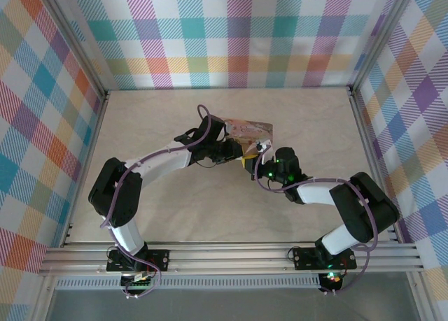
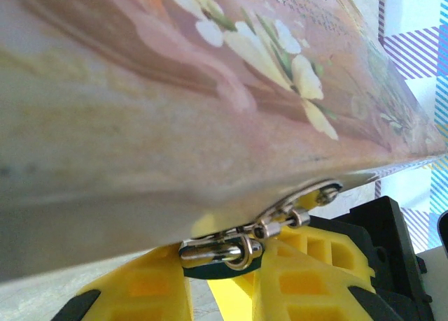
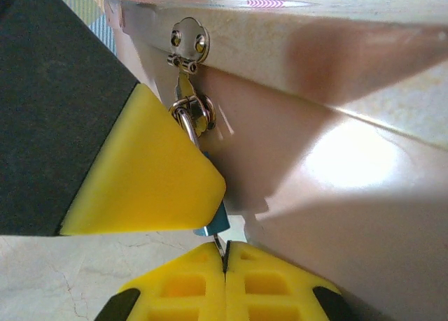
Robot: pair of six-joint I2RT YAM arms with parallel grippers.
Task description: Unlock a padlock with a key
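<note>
Right wrist: yellow finger (image 3: 147,174) hides most of the padlock (image 3: 212,224).

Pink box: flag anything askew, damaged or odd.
Nothing looks damaged or spilled. The pink box sits skewed to the table's edges; its padlock, hooked on the hasp, is pinched by the left gripper.

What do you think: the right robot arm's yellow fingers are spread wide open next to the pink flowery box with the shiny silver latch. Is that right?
Not quite. The right gripper is shut: the right wrist view shows its yellow plastic fingers pressed together. The rest holds: it sits next to the pink flowery box with the shiny silver latch.
</note>
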